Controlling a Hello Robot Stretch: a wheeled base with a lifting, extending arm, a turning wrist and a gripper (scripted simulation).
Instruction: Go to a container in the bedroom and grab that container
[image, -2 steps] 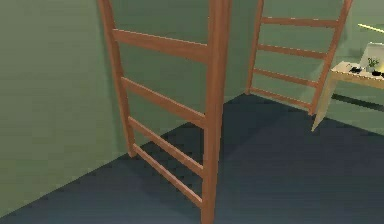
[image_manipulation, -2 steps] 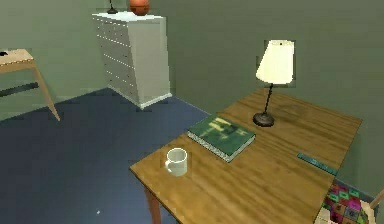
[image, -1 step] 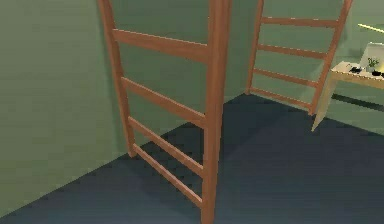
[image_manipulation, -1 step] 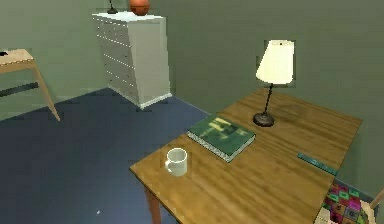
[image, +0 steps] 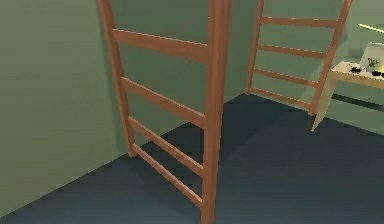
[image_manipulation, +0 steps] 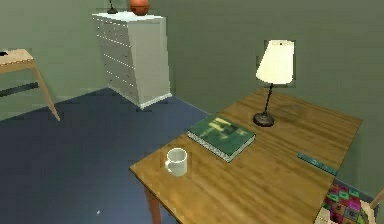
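A small white cup (image_manipulation: 177, 160) stands near the front corner of a brown wooden table (image_manipulation: 290, 170) in the arm side view. Beside it on the same table lies a green book (image_manipulation: 222, 137), and farther back stands a lamp (image_manipulation: 273, 80) with a pale shade and a dark base.
A tall wooden ladder-like frame (image: 213, 110) rises close ahead over dark blue floor, with a second frame (image: 295, 55) by the green back wall. A light wooden side table (image: 358, 80) is at the right edge. A white dresser (image_manipulation: 133, 55) carries an orange ball (image_manipulation: 139, 6).
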